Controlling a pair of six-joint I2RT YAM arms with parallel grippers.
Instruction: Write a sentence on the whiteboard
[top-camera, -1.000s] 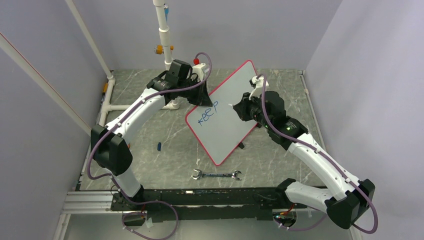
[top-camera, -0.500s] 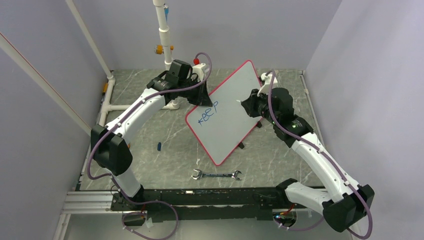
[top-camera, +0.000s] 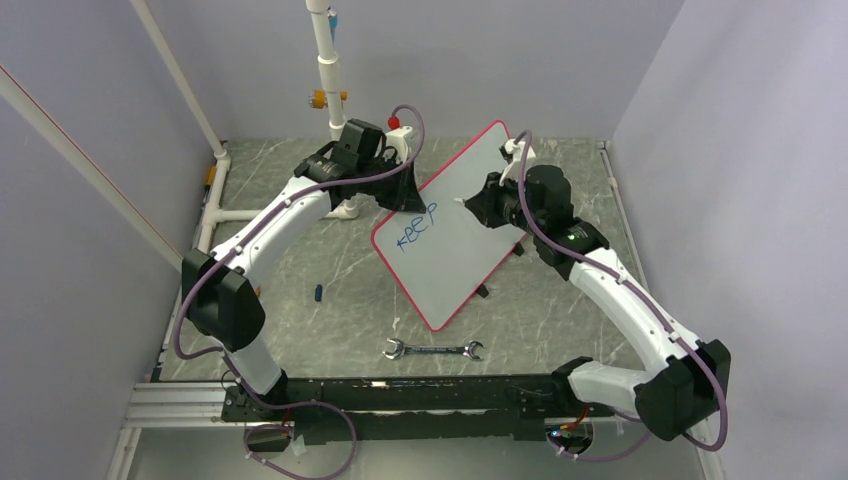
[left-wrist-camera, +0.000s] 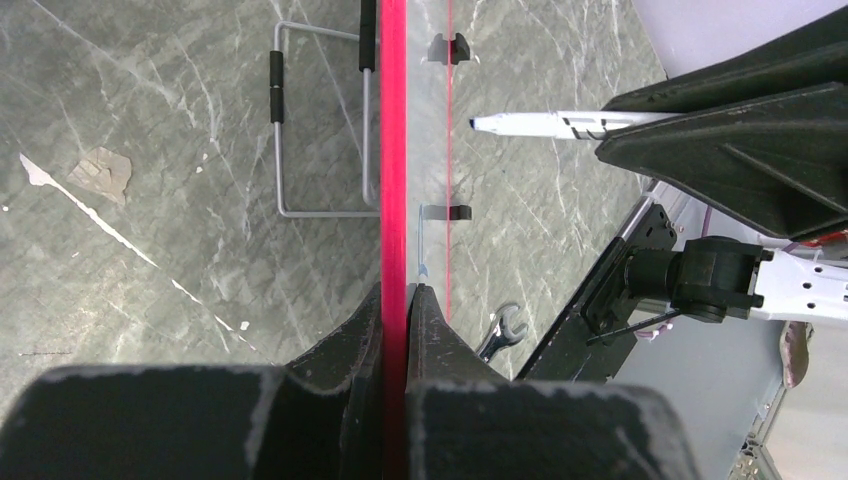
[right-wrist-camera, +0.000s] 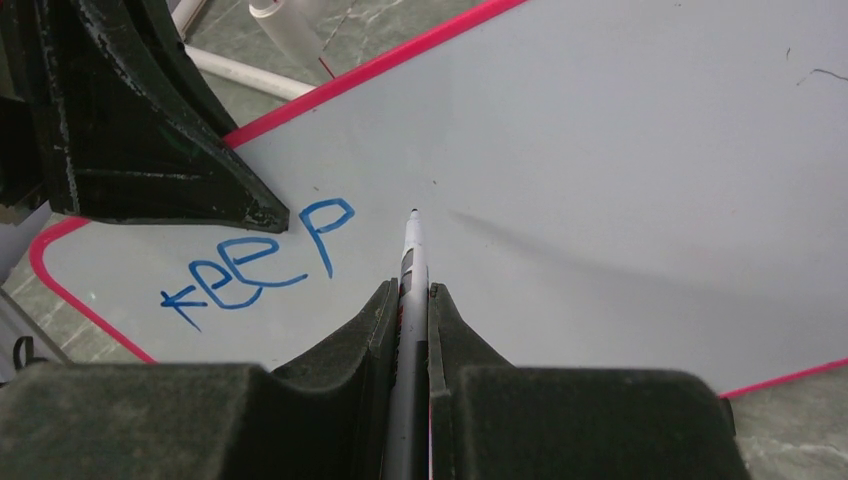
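The whiteboard (top-camera: 455, 235) with its red-pink rim stands tilted mid-table. My left gripper (top-camera: 405, 195) is shut on its upper left rim (left-wrist-camera: 393, 200), which I see edge-on in the left wrist view. The sentence (top-camera: 416, 228) reads "keep" in blue, also in the right wrist view (right-wrist-camera: 260, 265). My right gripper (top-camera: 478, 208) is shut on a white marker (right-wrist-camera: 410, 260). The marker tip points at the board just right of the "p"; I cannot tell whether it touches. The marker also shows in the left wrist view (left-wrist-camera: 540, 123).
A metal wrench (top-camera: 432, 350) lies on the marble table near the front edge. A small blue cap (top-camera: 318, 293) lies left of the board. White pipes (top-camera: 330, 70) stand at the back left. A wire stand (left-wrist-camera: 320, 130) sits behind the board.
My right gripper with the marker swung out toward the board's right edge, then came back left toward the spot just right of "keep". The left gripper and the board stayed still.
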